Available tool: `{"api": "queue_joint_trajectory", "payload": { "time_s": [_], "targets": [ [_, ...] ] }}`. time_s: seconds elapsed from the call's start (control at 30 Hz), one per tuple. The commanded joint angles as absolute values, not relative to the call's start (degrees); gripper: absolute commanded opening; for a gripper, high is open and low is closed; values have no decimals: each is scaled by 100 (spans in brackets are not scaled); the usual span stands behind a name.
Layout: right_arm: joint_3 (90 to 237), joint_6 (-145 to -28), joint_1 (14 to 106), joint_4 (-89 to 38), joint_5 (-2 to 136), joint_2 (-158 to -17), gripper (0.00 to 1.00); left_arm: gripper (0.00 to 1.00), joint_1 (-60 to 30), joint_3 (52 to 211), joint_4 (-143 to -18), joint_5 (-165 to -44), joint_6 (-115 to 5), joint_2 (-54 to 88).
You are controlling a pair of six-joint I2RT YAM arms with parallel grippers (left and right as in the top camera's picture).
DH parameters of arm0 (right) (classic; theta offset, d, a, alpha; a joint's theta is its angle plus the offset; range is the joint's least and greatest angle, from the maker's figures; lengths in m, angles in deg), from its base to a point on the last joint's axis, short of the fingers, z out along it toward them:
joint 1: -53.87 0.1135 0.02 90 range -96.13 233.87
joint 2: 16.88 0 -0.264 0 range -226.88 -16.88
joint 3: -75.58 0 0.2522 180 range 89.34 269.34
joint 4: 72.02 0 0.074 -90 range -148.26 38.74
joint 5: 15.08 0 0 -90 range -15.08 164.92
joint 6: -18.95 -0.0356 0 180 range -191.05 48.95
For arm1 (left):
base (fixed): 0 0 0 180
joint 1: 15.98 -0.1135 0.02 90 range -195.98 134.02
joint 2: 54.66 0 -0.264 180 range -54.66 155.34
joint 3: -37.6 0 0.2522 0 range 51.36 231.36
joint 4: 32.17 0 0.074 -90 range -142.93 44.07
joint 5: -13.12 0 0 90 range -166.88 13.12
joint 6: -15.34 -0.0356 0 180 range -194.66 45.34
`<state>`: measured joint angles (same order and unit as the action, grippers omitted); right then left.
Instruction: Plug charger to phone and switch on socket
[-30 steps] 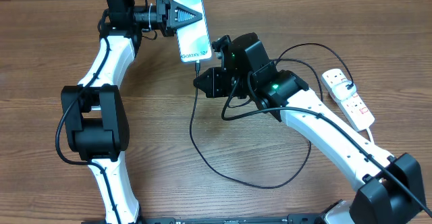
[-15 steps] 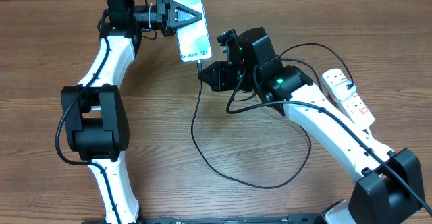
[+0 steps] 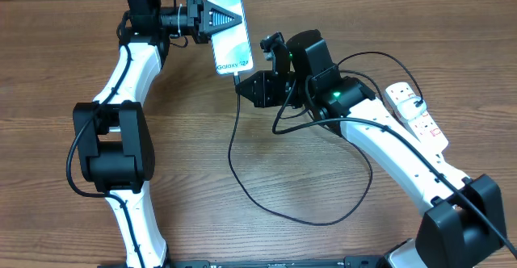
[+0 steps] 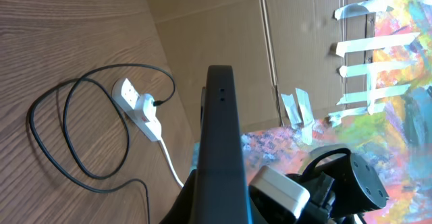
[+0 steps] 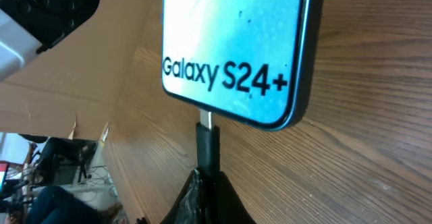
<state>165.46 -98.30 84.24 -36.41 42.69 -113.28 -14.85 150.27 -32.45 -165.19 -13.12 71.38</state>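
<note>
My left gripper (image 3: pixel 216 16) is shut on the phone (image 3: pixel 232 48) and holds it above the table at the back, its "Galaxy S24+" screen (image 5: pixel 236 45) facing up. In the left wrist view the phone shows edge-on as a dark bar (image 4: pixel 221 143). My right gripper (image 3: pixel 242 82) is shut on the charger's black connector tip (image 5: pixel 208 146), whose metal end touches the phone's bottom edge. The charger cable (image 3: pixel 242 183) loops over the table to the white socket (image 3: pixel 416 116) at the right, which also shows in the left wrist view (image 4: pixel 138 107).
The socket's white cord (image 4: pixel 172 166) runs toward the table's near edge. Cardboard panels (image 4: pixel 223 21) stand beyond the table. Both white arms (image 3: pixel 129 66) reach over the wooden table (image 3: pixel 48 139).
My right gripper has moved a little toward the back with the connector, bringing its tip up against the phone's bottom edge. The left arm and phone have stayed put.
</note>
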Motion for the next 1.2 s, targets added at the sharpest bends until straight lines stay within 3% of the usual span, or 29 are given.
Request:
{"api": "queue_joint_trajectory", "payload": {
  "time_s": [0.0,0.67,0.93,1.0,1.17],
  "targets": [
    [16590,-9865,8343,-3742,4177,-11490,4,4,-1444,15082,-3217,-16744,-1277,7059],
    [16590,-9887,8337,-3737,4083,-11490,4,4,-1463,15084,-3197,-16744,-1867,7059],
    [16590,-9885,8481,-2227,5644,-11503,4,4,-1890,15082,-3193,-16742,-2446,7059],
    [16590,-9885,8678,-2120,6068,-11542,8,4,-2078,15084,-3193,-16733,-2582,7059],
    [16590,-10376,9242,-2336,7471,-11947,39,4,-2578,15084,-3197,-16672,-2625,7059]
  ]
}}
